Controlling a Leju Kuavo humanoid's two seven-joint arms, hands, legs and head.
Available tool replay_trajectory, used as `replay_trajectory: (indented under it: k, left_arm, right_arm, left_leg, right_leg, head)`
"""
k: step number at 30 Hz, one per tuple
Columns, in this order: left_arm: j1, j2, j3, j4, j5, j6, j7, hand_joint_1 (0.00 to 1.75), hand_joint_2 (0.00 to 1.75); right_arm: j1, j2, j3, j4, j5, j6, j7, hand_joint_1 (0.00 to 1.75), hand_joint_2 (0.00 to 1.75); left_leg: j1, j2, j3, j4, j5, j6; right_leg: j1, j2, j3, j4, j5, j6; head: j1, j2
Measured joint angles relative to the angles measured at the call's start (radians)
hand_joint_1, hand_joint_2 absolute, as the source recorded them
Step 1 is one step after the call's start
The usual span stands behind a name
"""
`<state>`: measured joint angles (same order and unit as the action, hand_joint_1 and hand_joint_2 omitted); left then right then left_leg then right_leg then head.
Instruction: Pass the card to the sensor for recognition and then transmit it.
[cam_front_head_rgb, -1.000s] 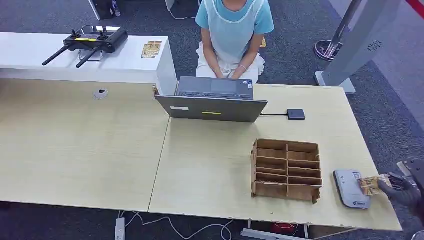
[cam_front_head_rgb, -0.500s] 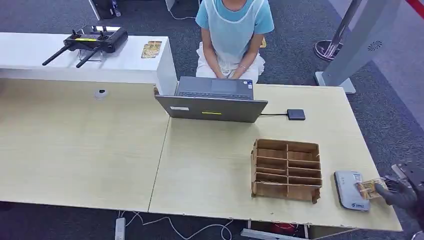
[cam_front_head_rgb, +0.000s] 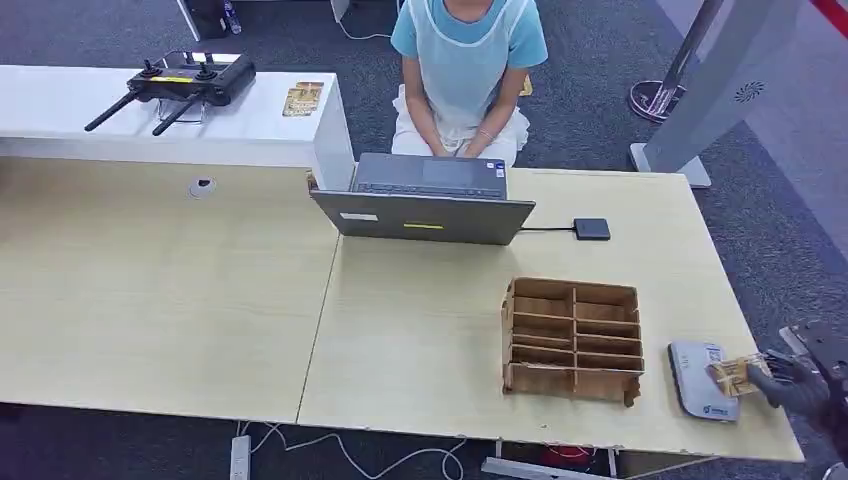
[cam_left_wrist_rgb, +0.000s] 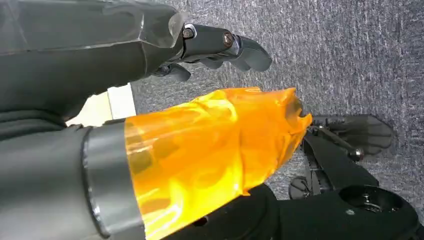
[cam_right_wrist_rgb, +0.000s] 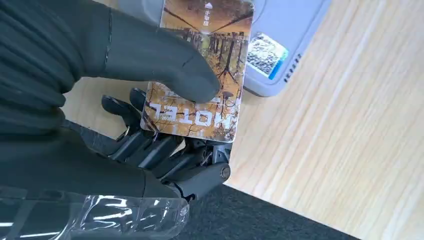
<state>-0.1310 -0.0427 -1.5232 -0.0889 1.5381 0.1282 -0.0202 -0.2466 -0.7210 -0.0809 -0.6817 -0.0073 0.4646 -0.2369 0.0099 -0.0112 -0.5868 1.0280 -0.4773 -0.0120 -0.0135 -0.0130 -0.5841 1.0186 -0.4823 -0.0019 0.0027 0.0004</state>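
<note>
Seen from above: pale wooden surface, with the action at its 4 o'clock corner. Right hand reaching in from the edge there, fingers and thumb closed on a hotel card, thumb pressed flat on the printed face, other fingers folded beneath. Far end of the card lying over the grey card reader, near end still off it toward 3 o'clock; whether touching the reader or held just above it, cannot tell. Reader's small code sticker showing just beside the card in the right wrist view.

Left hand hanging down over grey carpet, holding nothing, dark fingers stretched out open; an orange film wrap close to that camera.

Just beside the reader toward 9 o'clock, a brown divided organiser. At 12 o'clock, an open laptop with a seated person behind it.

Step in hand, by judgement: presenting the card for reading. Best done by keeping the card level and centred over the reader's top face, holding steady for a moment, thumb pressure even to prevent slipping, then lifting straight off before carrying it toward the person.
</note>
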Motion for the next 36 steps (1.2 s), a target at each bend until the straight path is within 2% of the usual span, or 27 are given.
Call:
replay_trajectory:
  k: [12, 17, 19, 23, 29, 33, 36]
  left_arm:
    - [0.0, -0.002, 0.003, 0.0, 0.0, 0.003, -0.012, 0.0, 0.0]
    - [0.0, -0.004, 0.006, 0.0, 0.0, 0.005, -0.017, 0.0, 0.0]
    - [-0.001, -0.006, 0.006, 0.0, 0.0, 0.005, -0.018, 0.0, 0.0]
    - [-0.008, -0.01, 0.006, 0.0, 0.0, 0.005, -0.019, 0.0, 0.0]
    - [-0.016, -0.014, 0.006, 0.0, 0.0, 0.006, -0.021, 0.0, 0.0]
    - [-0.017, -0.016, 0.002, 0.0, -0.003, 0.003, -0.024, 0.0, 0.0]
    - [-0.017, -0.016, 0.0, 0.0, -0.005, -0.001, -0.029, 0.0, 0.0]
  right_arm:
    - [-0.153, -0.011, 0.007, -0.083, -0.014, 0.01, 0.014, 1.75, 1.75]
    - [-0.303, -0.005, 0.057, -0.116, 0.069, -0.05, 0.025, 1.75, 1.75]
    - [-0.375, 0.015, 0.09, -0.117, 0.144, -0.113, 0.017, 1.75, 1.75]
    - [-0.516, 0.098, 0.18, -0.122, 0.331, -0.227, 0.034, 1.75, 1.75]
    - [-0.658, 0.255, 0.325, -0.158, 0.682, -0.418, 0.145, 1.75, 1.75]
    - [-0.7, 0.38, 0.382, -0.187, 0.925, -0.461, 0.175, 1.75, 1.75]
    - [-0.725, 0.457, 0.414, -0.187, 1.037, -0.482, 0.182, 1.75, 1.75]
  left_leg:
    - [0.0, 0.001, 0.0, 0.0, 0.0, 0.0]
    - [0.0, 0.005, 0.0, 0.0, 0.0, 0.0]
    - [0.0, 0.006, 0.001, 0.0, 0.001, -0.001]
    - [0.0, 0.01, 0.002, 0.0, 0.001, -0.001]
    - [0.001, 0.011, 0.003, 0.0, 0.002, -0.003]
    - [0.001, 0.01, 0.003, 0.0, 0.003, -0.004]
    - [0.002, 0.01, 0.002, 0.0, 0.003, -0.004]
  right_leg:
    - [0.0, 0.001, 0.0, 0.001, 0.0, 0.0]
    - [0.0, 0.004, 0.0, 0.001, 0.001, -0.001]
    - [0.0, 0.005, 0.0, 0.002, 0.001, -0.001]
    - [0.0, 0.009, 0.0, 0.002, 0.002, -0.001]
    - [0.001, 0.011, -0.002, 0.004, 0.002, -0.002]
    - [0.001, 0.011, -0.002, 0.005, 0.002, -0.002]
    - [0.001, 0.01, -0.002, 0.005, 0.002, -0.002]
  head:
    - [0.0, 0.0]
    - [0.0, 0.0]
    - [0.001, 0.0]
    - [0.0, 0.0]
    - [0.0, 0.0]
    - [0.0, 0.0]
    - [0.0, 0.0]
